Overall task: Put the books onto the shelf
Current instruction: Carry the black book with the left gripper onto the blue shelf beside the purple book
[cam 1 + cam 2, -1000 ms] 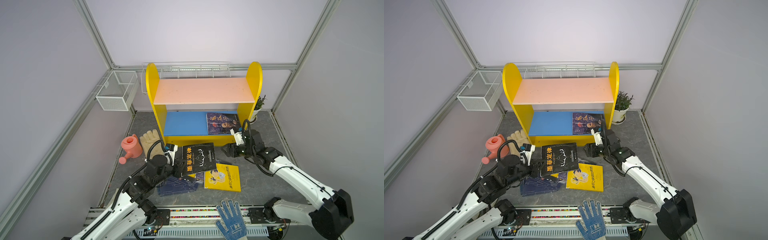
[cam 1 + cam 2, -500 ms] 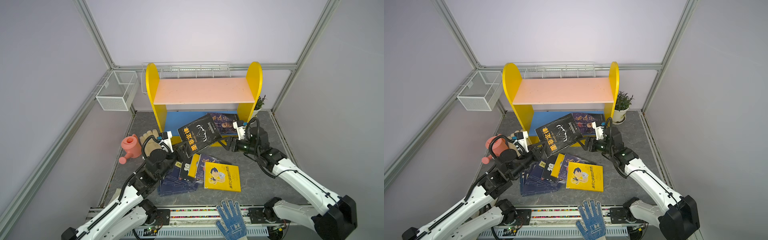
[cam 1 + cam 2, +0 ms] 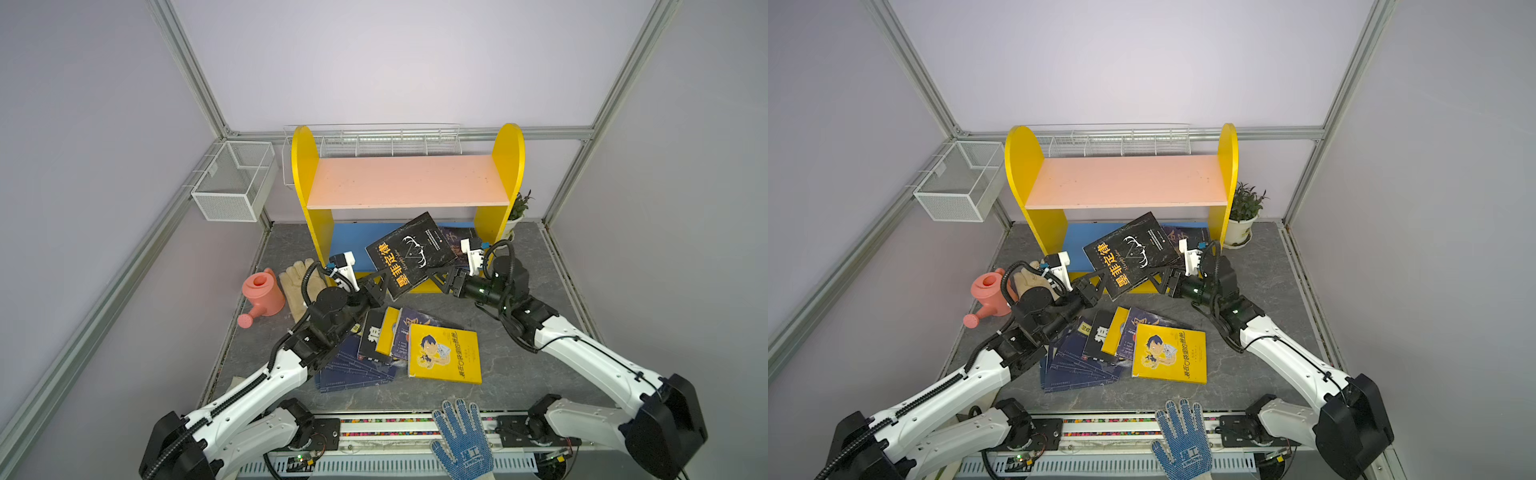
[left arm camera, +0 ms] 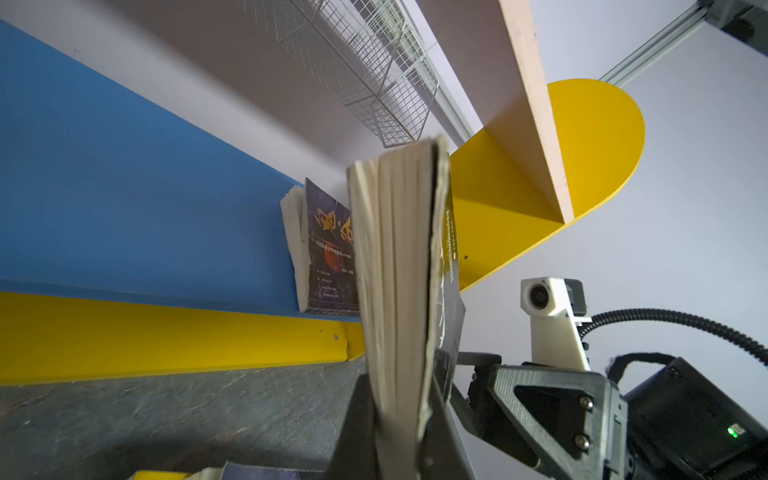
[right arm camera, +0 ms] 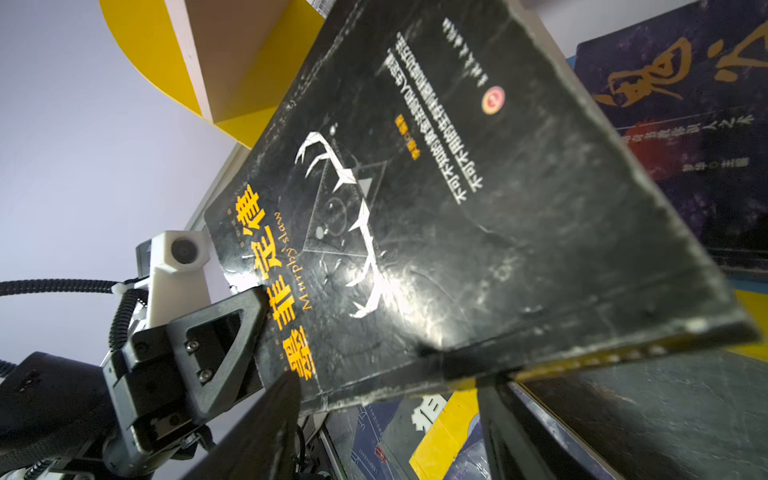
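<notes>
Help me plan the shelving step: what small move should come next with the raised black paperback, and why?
Probably close the right gripper on the black paperback with orange title. Its open jaws stand at the book's near edge, while the left gripper pinches one corner alone and the book hangs tilted before the blue lower board. A second grip should steady it.

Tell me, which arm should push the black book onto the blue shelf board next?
Left, probably. The left tool is shut on the black book, holding it tilted up just in front of the blue lower board. The right tool is open at the book's other edge, gripping nothing.
</notes>
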Controlling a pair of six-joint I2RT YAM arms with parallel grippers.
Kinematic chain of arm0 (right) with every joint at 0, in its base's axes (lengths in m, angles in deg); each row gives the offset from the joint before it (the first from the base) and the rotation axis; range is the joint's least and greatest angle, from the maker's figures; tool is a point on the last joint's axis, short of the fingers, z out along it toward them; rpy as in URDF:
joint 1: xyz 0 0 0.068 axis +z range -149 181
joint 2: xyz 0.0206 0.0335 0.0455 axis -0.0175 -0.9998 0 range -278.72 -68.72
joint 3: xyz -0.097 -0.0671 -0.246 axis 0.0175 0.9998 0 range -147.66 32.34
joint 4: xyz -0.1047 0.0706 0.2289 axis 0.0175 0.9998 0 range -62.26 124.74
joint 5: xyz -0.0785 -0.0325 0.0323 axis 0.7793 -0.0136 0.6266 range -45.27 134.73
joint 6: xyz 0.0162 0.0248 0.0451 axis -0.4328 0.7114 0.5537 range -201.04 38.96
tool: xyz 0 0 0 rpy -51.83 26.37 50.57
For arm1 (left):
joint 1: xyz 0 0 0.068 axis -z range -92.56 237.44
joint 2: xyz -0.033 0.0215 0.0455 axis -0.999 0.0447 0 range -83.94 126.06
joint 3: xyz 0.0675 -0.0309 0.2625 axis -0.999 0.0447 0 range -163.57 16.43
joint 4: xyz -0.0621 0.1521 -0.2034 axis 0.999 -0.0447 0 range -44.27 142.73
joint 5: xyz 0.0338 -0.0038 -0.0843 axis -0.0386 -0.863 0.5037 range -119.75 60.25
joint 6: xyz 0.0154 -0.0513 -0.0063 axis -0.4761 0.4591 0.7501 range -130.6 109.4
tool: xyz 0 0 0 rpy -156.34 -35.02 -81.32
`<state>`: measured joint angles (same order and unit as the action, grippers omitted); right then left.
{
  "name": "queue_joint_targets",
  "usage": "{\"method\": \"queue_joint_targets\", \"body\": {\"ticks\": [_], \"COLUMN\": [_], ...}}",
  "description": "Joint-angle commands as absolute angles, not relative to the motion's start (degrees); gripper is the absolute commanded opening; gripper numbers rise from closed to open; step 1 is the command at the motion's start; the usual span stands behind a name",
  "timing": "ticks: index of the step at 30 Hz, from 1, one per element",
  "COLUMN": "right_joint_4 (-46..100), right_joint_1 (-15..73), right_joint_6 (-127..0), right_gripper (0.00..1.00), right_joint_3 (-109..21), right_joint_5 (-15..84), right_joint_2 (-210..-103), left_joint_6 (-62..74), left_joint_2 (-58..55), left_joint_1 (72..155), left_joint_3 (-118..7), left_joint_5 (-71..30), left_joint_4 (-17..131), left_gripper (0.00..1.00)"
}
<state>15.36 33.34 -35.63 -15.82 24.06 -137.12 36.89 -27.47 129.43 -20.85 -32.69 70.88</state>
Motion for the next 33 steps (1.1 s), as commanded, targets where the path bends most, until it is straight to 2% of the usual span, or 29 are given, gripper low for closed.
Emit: {"method": "queue_joint_targets", "body": {"ticks": [1, 7, 12, 15, 20, 23, 24, 27, 29, 31, 33], "right_joint_4": [11.3, 6.0, 1.6, -0.4, -2.1, -1.4, -1.6, -3.9, -6.3, -7.7, -9.2], "right_joint_1": [33.6, 34.1, 35.2, 35.9, 37.1, 37.6, 37.6, 37.6, 37.6, 37.5, 37.5], "right_joint_6": [-33.5, -29.6, -27.4, -26.2, -25.1, -24.8, -24.4, -23.0, -22.6, -23.0, -23.2], "right_gripper": [0.70, 0.68, 0.59, 0.46, 0.18, 0.08, 0.07, 0.06, 0.06, 0.06, 0.06], "right_joint_3": [-16.6, -15.8, -15.9, -16.1, -15.9, -15.7, -15.4, -14.4, -14.4, -15.0, -15.3], "right_joint_5": [23.6, 24.5, 25.4, 25.9, 27.6, 29.9, 31.2, 35.0, 37.0, 39.3, 42.9], "right_joint_2": [-138.4, -141.2, -143.0, -144.0, -144.4, -143.8, -143.4, -143.1, -143.3, -143.8, -144.2], "left_joint_6": [40.1, 41.6, 41.5, 41.5, 40.9, 39.8, 39.3, 38.6, 38.5, 38.6, 38.9], "left_joint_2": [-27.3, -25.9, -25.0, -24.3, -23.7, -24.3, -24.8, -25.9, -26.7, -27.3, -28.3], "left_joint_1": [129.3, 129.3, 129.3, 129.3, 129.3, 129.2, 129.2, 129.2, 129.2, 129.3, 129.3], "left_joint_3": [-21.2, -20.0, -20.1, -19.7, -19.1, -20.1, -20.4, -20.8, -20.5, -20.2, -19.5], "left_joint_5": [-31.7, -32.3, -29.8, -29.0, -30.0, -31.2, -32.0, -34.5, -36.4, -38.2, -39.8], "left_joint_4": [83.0, 88.1, 87.6, 86.9, 86.0, 81.7, 79.8, 75.4, 73.1, 71.1, 69.5], "left_gripper": [0.00, 0.00, 0.00, 0.00, 0.00, 0.00, 0.04, 0.38, 0.56, 0.63, 0.65]}}
